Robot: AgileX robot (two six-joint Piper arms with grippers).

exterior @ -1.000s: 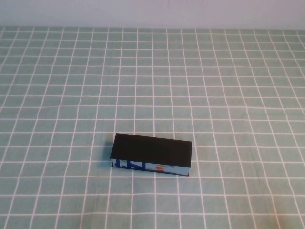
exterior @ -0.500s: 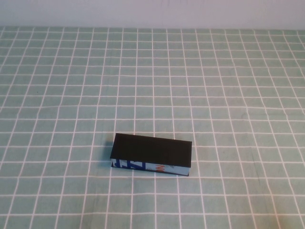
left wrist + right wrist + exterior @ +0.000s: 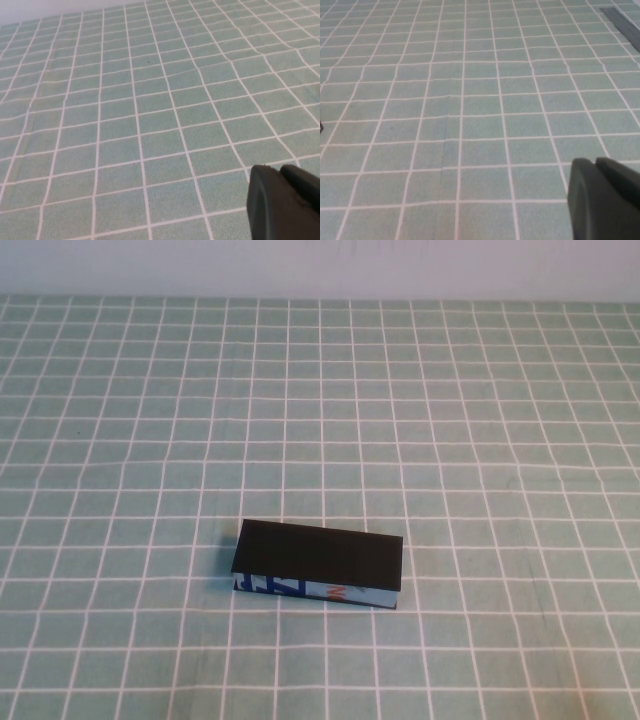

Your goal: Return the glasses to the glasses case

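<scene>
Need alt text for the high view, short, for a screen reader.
A closed glasses case, black lid up with a blue-and-white printed front side, lies alone on a green tablecloth with a white grid, slightly toward the near edge. No glasses are visible, and neither the left gripper nor the right gripper appears in this view.

High view looks down from the robot's side; both wrist views skim the checked cloth (image 3: 480,420) closely.

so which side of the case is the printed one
The near side of the glasses case; its lid is plain black. Left gripper and right gripper hang over the cloth.
</scene>
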